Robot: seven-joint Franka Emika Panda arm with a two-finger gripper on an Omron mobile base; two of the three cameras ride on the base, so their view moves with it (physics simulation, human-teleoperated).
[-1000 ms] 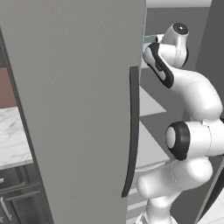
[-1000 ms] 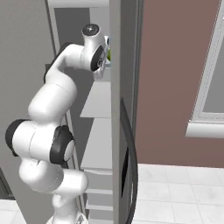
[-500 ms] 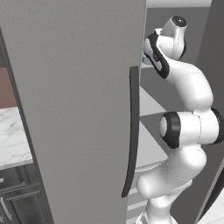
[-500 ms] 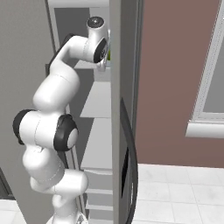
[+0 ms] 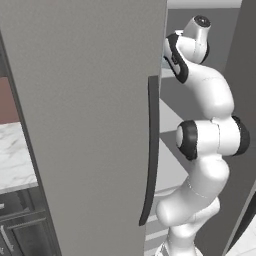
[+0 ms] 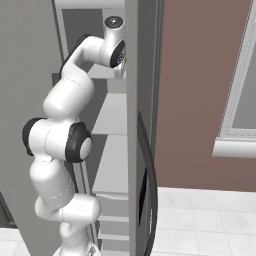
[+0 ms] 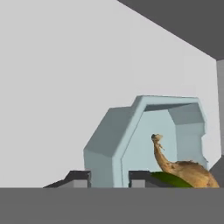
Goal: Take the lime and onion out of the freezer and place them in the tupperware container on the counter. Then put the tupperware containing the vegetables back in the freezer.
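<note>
In the hand view the pale blue tupperware container (image 7: 144,131) sits on a pale freezer shelf (image 7: 52,87). The orange-brown onion (image 7: 183,168) and the green lime (image 7: 168,179) lie inside it at its near end. My gripper (image 7: 109,177) straddles the container's near wall, one fingertip on each side, and the wall fills the gap between them. In both base views my arm (image 5: 210,140) reaches high into the freezer (image 6: 142,100). The hand is hidden behind the speckled grey door (image 5: 90,125).
The open door with its long dark handle (image 5: 150,150) stands close on the arm's left. Pale inner shelves (image 6: 112,115) step down below the hand. A white marble counter (image 5: 15,155) lies at the far left. A brown wall and a window (image 6: 240,100) are at the right.
The arm has lifted its elbow and pushed the hand higher and deeper into the freezer's upper shelf. The door and the base have stayed put.
</note>
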